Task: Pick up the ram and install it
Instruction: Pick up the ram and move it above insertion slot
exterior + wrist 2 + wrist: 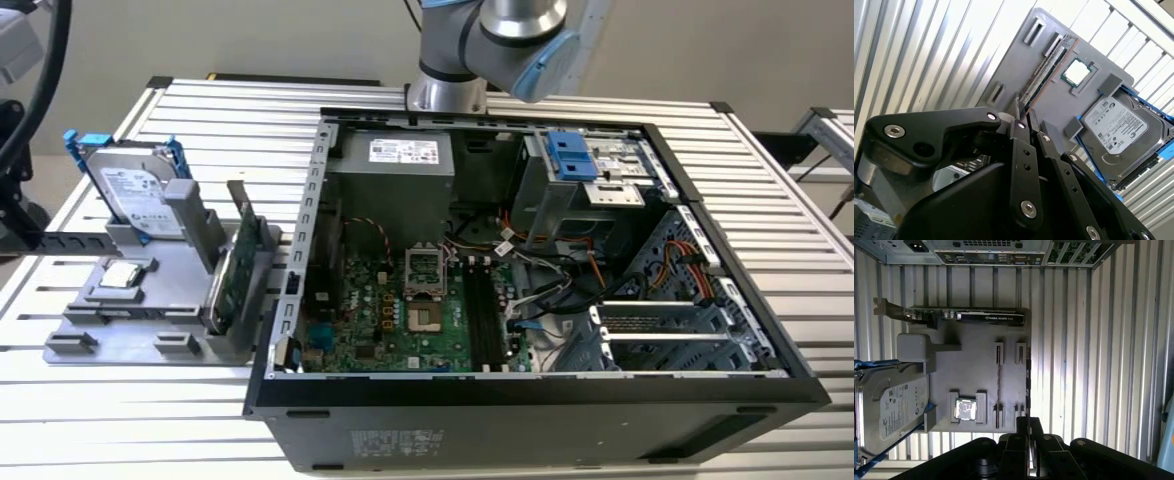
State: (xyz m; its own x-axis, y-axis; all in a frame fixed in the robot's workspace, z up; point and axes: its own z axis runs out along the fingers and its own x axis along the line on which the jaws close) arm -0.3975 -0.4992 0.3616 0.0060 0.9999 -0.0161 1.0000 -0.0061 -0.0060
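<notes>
— Over the tray (974,365), what is the gripper (1028,421) doing?
— It is holding a ram by one end, jaws pressing together on it.
— Where is the other ram sitting?
— It is standing on its long edge in the tray's slotted holders, between the CPU (965,409) and the tray's outer edge, its upper edge lying bare.
— Is anything leaving room around it?
— Bare table (1079,365) slats are running wide along that outer edge. The card (989,317) is standing across the tray's far end, the drive (889,410) is crowding the CPU side, and the case (534,420) is sitting open beyond the card.
</notes>
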